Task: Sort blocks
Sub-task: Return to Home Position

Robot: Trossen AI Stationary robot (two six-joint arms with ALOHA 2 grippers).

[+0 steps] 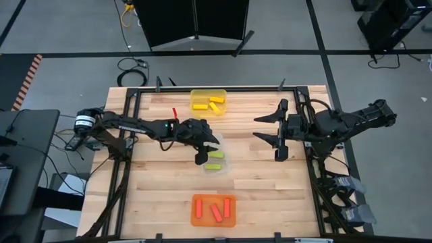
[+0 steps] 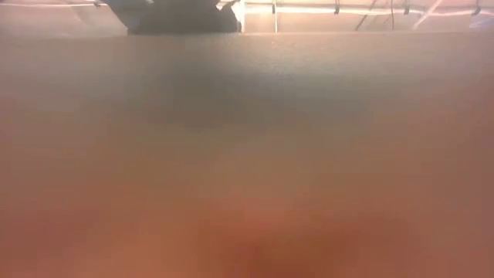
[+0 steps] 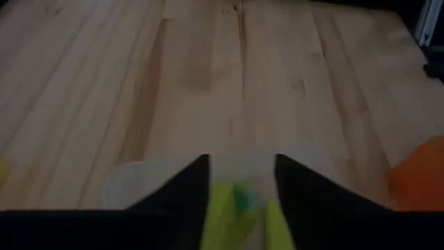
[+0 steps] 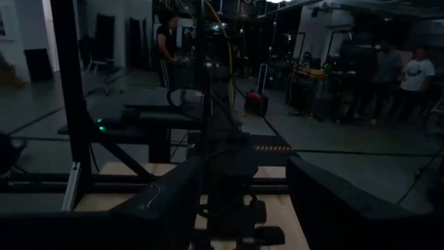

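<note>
High view: low in the frame on the bench (image 1: 270, 196), red blocks (image 1: 216, 211) lie in the orange tray (image 1: 233, 221). At centre, green blocks (image 1: 214, 166) sit in the clear tray (image 1: 227, 171), with the left pincer (image 1: 209, 151) above it, fingers apart. The right pincer (image 1: 256, 127) gapes wide at centre right. Near the top, yellow blocks (image 1: 208, 104) lie in the yellow tray (image 1: 196, 93).

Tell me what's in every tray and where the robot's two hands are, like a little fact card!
yellow tray: yellow blocks inside
clear tray: green blocks inside
orange tray: three red blocks inside
left gripper: above the clear tray, jaws open, holding nothing
right gripper: over the right side of the table, jaws wide open, holding nothing
</note>
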